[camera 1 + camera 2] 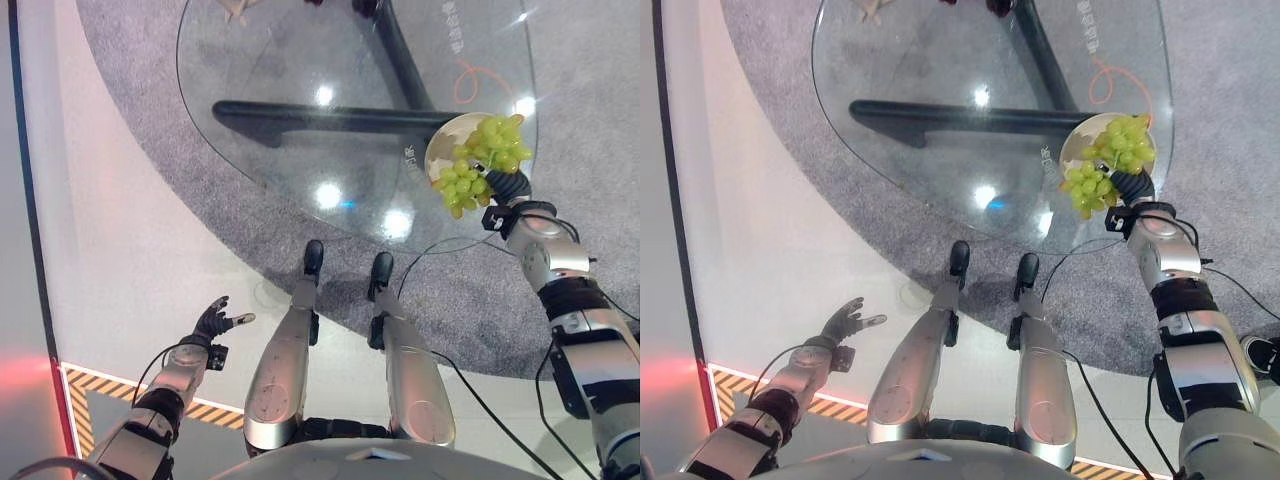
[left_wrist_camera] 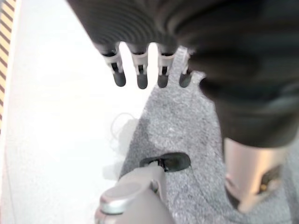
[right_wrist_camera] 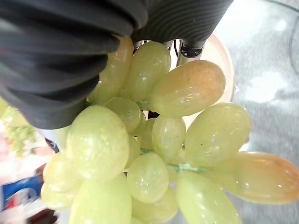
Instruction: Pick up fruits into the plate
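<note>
- Green grapes (image 1: pixel 478 160) gripped in right hand (image 1: pixel 505 187), draped over the cream plate (image 1: pixel 440 140) at glass desk (image 1: pixel 300 60) edge.
- Fingers curled round the bunch in right wrist view.
- Left hand (image 1: pixel 213 320) open, low above pale floor (image 1: pixel 130 230).

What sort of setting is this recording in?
Probably an indoor demo or exhibition floor: a glass table on grey carpet, and hazard-striped tape on the pale floor. The right hand holds green grapes above a plate.
</note>
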Controlling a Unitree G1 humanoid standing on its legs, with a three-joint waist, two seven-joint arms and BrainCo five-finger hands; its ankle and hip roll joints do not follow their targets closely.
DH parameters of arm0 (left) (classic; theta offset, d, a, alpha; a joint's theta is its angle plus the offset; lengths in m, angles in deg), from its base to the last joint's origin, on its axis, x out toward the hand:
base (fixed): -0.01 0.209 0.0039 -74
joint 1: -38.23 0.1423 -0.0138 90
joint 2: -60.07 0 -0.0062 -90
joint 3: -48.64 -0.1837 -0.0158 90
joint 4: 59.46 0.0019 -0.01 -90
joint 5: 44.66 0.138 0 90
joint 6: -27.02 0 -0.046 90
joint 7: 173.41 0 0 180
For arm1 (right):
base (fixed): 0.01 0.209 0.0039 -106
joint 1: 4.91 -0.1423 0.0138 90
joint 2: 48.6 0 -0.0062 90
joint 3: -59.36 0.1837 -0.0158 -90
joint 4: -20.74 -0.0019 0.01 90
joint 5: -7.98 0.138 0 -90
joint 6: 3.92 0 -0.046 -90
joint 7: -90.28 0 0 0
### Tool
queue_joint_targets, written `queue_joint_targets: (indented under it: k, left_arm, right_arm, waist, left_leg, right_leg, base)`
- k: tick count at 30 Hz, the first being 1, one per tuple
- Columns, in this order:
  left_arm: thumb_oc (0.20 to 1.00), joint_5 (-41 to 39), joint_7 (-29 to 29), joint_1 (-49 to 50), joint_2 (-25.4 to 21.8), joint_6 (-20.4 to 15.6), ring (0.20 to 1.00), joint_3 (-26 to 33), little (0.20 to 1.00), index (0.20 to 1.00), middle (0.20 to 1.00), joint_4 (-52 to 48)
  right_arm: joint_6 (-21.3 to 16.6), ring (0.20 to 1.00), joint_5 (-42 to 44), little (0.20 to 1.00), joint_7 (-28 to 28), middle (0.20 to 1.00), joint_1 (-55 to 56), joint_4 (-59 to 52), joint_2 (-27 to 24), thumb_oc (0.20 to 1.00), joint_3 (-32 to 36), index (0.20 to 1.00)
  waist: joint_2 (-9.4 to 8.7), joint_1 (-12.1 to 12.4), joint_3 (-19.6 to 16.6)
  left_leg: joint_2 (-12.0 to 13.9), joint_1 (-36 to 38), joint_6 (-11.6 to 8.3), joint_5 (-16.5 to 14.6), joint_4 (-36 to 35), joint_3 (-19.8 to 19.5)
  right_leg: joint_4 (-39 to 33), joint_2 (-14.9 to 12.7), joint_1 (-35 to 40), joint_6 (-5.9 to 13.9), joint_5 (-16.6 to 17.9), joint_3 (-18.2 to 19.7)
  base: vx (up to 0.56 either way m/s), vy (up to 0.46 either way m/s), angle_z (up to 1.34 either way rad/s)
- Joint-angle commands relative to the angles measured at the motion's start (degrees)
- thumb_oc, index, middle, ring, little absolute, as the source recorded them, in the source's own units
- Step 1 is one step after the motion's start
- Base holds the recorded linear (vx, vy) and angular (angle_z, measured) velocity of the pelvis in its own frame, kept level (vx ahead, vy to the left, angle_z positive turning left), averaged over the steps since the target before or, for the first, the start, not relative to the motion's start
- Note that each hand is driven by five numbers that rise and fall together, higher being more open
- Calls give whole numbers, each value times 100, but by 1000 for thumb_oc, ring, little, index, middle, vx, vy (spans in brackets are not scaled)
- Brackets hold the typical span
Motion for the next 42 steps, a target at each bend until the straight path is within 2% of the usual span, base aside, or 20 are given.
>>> queue_joint_targets:
  k: [1, 7, 11, 16, 17, 18, 19, 22, 31, 38, 42]
  left_arm:
    - [1000, -249, -149, 36, -50, -9, 1000, -242, 1000, 1000, 1000, -100]
    - [1000, -476, -178, -56, -69, -84, 1000, -403, 1000, 1000, 1000, -262]
    - [1000, -576, -154, -29, -68, -111, 1000, -569, 1000, 1000, 1000, -455]
    - [1000, -644, -157, -9, -102, -190, 1000, -730, 1000, 1000, 1000, -585]
    - [1000, -692, -167, -5, -107, -228, 1000, -766, 1000, 1000, 1000, -602]
    - [1000, -720, -175, -3, -109, -242, 1000, -781, 1000, 1000, 1000, -617]
    - [1000, -733, -178, 0, -109, -254, 1000, -784, 1000, 1000, 1000, -628]
    - [1000, -820, -210, -10, -133, -302, 1000, -812, 1000, 1000, 1000, -721]
    - [1000, -899, -159, -44, -213, -272, 1000, -775, 1000, 1000, 1000, -823]
    - [1000, -934, -158, -23, -225, -328, 1000, -709, 1000, 1000, 1000, -754]
    - [1000, -981, -104, -29, -192, -330, 1000, -582, 1000, 1000, 1000, -648]
  right_arm:
    - [-309, 200, -244, 200, -359, 200, -386, -133, -693, 200, -337, 200]
    - [-101, 200, -416, 200, -744, 200, -904, 159, -837, 200, -526, 200]
    - [241, 200, -497, 200, -1029, 200, -1319, 492, -984, 200, -665, 200]
    - [545, 200, -673, 200, -1024, 200, -1678, 967, -1051, 200, -883, 200]
    - [600, 652, -680, 652, -1019, 652, -1745, 1080, -1055, 652, -942, 652]
    - [622, 953, -694, 953, -1022, 953, -1767, 1120, -1049, 953, -961, 953]
    - [625, 1000, -691, 1000, -1022, 1000, -1778, 1150, -1048, 1000, -971, 1000]
    - [746, 1000, -663, 1000, -1064, 1000, -1829, 1169, -1002, 1000, -1037, 1000]
    - [720, 1000, -564, 1000, -1045, 1000, -1797, 1285, -963, 1000, -981, 1000]
    - [579, 1000, -390, 1000, -1053, 1000, -1576, 1343, -933, 1000, -841, 1000]
    - [533, 1000, -512, 1000, -1205, 1000, -1253, 1298, -832, 1000, -682, 1000]
  waist:
    - [56, -17, -136]
    - [230, 41, -136]
    - [407, 84, -136]
    - [541, 129, -136]
    - [562, 136, -136]
    - [573, 136, -136]
    - [580, 137, -136]
    - [606, 134, -136]
    - [611, 133, -136]
    - [492, 101, -136]
    - [354, 49, -136]
  left_leg:
    - [-24, -426, 94, -914, 1035, -31]
    - [-134, -860, 121, -880, 1192, -14]
    - [-198, -1138, 127, -872, 1323, 41]
    - [-222, -1378, 127, -871, 1431, 101]
    - [-229, -1417, 133, -872, 1443, 110]
    - [-233, -1435, 138, -874, 1449, 114]
    - [-235, -1444, 142, -874, 1450, 118]
    - [-245, -1474, 161, -862, 1415, 135]
    - [-248, -1409, 185, -848, 1348, 162]
    - [-233, -1184, 216, -884, 1274, 171]
    - [-208, -873, 231, -954, 1241, 205]
  right_leg:
    - [752, -202, -576, 176, -268, -70]
    - [1048, -289, -1102, 201, -297, -57]
    - [1242, -336, -1416, 201, -338, -10]
    - [1343, -354, -1672, 187, -339, 3]
    - [1342, -349, -1709, 179, -336, 6]
    - [1348, -342, -1735, 172, -333, 10]
    - [1352, -338, -1750, 170, -332, 14]
    - [1326, -303, -1805, 154, -312, 33]
    - [1276, -273, -1769, 160, -286, 43]
    - [1176, -234, -1558, 161, -248, 33]
    - [1118, -211, -1250, 162, -263, 33]
  base:
    - [-38, -12, 5]
    - [-40, 31, 7]
    - [-28, 39, 6]
    - [-14, 9, 1]
    - [0, 0, 0]
    - [0, 0, 0]
    - [0, 0, 0]
    - [0, 0, 0]
    - [0, 0, 0]
    - [0, 0, 0]
    - [-3, 34, -1]
